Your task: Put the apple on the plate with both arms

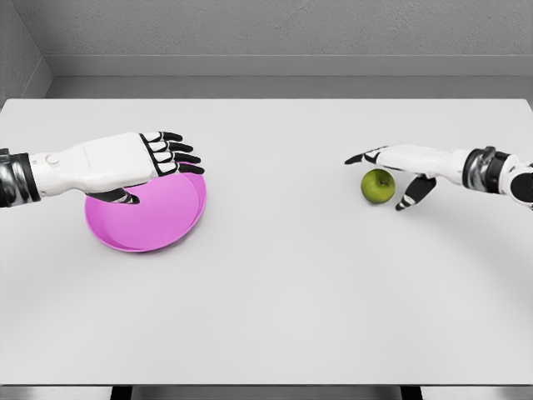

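Note:
A green apple (378, 185) sits on the white table at the right. My right hand (391, 177) hovers just over and behind it, open, fingers stretched left above the apple and the thumb hanging down on its right side; I cannot tell if it touches. A pink plate (158, 218) lies at the left, tilted with its near rim low. My left hand (158, 171) is at the plate's far rim, fingers curled above it and the thumb reaching over the plate's inside.
The white table (275, 300) spreads wide between plate and apple and toward the front edge. A grey wall rises behind the table's far edge.

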Robot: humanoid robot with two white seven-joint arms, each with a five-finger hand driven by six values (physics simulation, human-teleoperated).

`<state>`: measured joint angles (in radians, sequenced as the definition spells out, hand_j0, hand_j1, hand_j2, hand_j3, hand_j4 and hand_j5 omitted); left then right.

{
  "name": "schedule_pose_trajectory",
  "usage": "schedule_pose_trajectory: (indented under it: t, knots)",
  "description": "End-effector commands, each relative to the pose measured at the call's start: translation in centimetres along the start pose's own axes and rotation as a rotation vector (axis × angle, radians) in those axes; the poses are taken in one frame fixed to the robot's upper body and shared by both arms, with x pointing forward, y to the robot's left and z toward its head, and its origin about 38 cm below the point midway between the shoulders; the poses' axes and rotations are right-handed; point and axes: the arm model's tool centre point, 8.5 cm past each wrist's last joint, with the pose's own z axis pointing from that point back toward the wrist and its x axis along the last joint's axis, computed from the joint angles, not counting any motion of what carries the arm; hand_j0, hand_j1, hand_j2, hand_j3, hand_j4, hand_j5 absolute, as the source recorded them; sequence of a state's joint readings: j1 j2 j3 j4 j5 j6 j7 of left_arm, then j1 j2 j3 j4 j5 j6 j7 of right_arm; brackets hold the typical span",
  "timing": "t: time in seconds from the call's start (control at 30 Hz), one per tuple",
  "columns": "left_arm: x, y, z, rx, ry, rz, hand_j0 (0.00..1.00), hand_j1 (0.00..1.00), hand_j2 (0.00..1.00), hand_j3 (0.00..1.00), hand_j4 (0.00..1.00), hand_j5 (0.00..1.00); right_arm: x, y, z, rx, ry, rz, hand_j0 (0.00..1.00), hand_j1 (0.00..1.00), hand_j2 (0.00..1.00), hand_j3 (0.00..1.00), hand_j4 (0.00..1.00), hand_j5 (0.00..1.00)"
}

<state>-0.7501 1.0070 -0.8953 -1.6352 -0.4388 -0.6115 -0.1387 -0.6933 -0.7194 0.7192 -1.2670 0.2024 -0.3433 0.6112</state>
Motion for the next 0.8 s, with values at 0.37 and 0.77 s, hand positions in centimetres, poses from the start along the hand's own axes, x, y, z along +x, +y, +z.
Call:
schedule_pose_trajectory:
  t: [0.37, 0.77]
  knots:
    - [0.0, 0.1, 0.0, 0.005, 0.001, 0.003, 1.00, 1.00, 1.00, 1.00, 1.00, 1.00, -0.6, 0.6, -0.5, 0.012, 0.017, -0.017, 0.83, 0.83, 0.83, 0.83, 0.83, 0.83]
    - [0.0, 0.1, 0.0, 0.005, 0.001, 0.003, 1.00, 1.00, 1.00, 1.00, 1.00, 1.00, -0.6, 0.9, -1.2, 0.012, -0.004, -0.023, 0.62, 0.62, 0.62, 0.62, 0.62, 0.62]
